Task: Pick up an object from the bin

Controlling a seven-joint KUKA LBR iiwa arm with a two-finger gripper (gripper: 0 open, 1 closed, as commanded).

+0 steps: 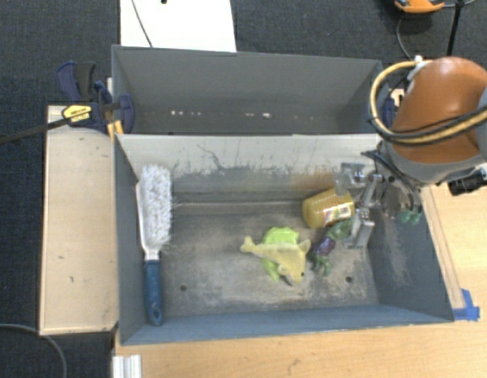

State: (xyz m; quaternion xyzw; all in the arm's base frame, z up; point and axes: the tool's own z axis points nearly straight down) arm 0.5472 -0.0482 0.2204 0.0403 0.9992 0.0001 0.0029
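Observation:
My gripper (pixel 362 211) is low in the right part of the bin, under the orange-covered wrist. Touching its left side lies a yellow-olive rounded container (pixel 326 209) with a paler label. Whether that container is held I cannot tell. Just below it lies a small purple and green thing (pixel 325 249), close to the gripper's lower end. A green and yellow soft toy (pixel 280 252) rests on the bin floor a little further left.
A brush with white bristles and a blue handle (pixel 154 227) lies along the bin's left wall. The arm and its cables cover the bin's right rim. The sloped back wall rises behind the gripper.

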